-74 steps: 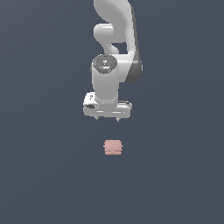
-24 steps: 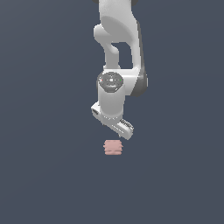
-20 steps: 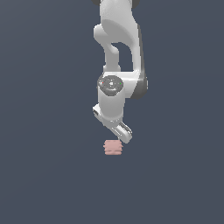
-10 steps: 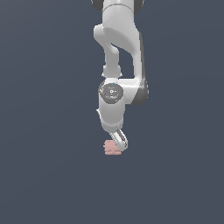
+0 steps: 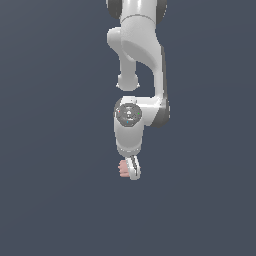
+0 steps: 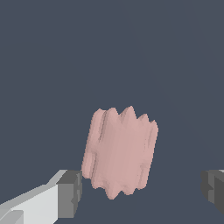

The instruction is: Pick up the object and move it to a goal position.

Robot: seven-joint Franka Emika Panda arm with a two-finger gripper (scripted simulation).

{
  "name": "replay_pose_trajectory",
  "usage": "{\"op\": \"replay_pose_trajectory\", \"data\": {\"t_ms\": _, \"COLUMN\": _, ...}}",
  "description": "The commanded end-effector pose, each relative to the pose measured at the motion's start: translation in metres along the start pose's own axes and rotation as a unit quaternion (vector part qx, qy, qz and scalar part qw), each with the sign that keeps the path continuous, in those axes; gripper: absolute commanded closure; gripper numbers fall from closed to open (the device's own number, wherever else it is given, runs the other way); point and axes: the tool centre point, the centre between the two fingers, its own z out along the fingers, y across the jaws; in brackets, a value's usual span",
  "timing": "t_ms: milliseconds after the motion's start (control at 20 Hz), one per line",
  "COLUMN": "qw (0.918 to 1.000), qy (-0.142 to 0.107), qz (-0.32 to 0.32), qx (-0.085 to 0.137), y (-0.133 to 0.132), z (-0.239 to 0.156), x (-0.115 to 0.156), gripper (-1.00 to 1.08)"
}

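Pink object (image 6: 119, 151) sits between the two dark finger pads (image 6: 70, 194) in the wrist view. One pad is just beside its ridged side, contact not resolvable; the other pad is clearly apart from it. Gripper (image 6: 142, 192) jaws spread, nothing clamped. Exterior view: arm (image 5: 137, 60) reaches straight down, gripper (image 5: 131, 169) turned edge-on over the object (image 5: 123, 169), which peeks out on that view's left of the fingers, against plain grey ground (image 5: 50, 200)
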Motion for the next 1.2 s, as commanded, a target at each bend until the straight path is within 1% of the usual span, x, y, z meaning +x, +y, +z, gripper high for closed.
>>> {"op": "replay_pose_trajectory", "data": {"t_ms": 0, "qw": 0.9995, "qy": 0.001, "qz": 0.03, "qx": 0.001, "y": -0.003, "z": 0.004, "x": 0.0, "gripper": -0.92}}
{"op": "replay_pose_trajectory", "data": {"t_ms": 250, "qw": 0.9973, "qy": 0.002, "qz": 0.073, "qx": 0.003, "y": -0.007, "z": 0.01, "x": 0.001, "gripper": -0.92}}
{"op": "replay_pose_trajectory", "data": {"t_ms": 500, "qw": 0.9951, "qy": 0.003, "qz": 0.099, "qx": 0.004, "y": -0.01, "z": 0.013, "x": 0.001, "gripper": -0.92}}
{"op": "replay_pose_trajectory", "data": {"t_ms": 900, "qw": 0.9945, "qy": 0.004, "qz": 0.105, "qx": 0.004, "y": -0.01, "z": 0.016, "x": 0.0, "gripper": -0.92}}
{"op": "replay_pose_trajectory", "data": {"t_ms": 1150, "qw": 0.9944, "qy": 0.004, "qz": 0.106, "qx": 0.004, "y": -0.01, "z": 0.032, "x": 0.001, "gripper": -0.92}}
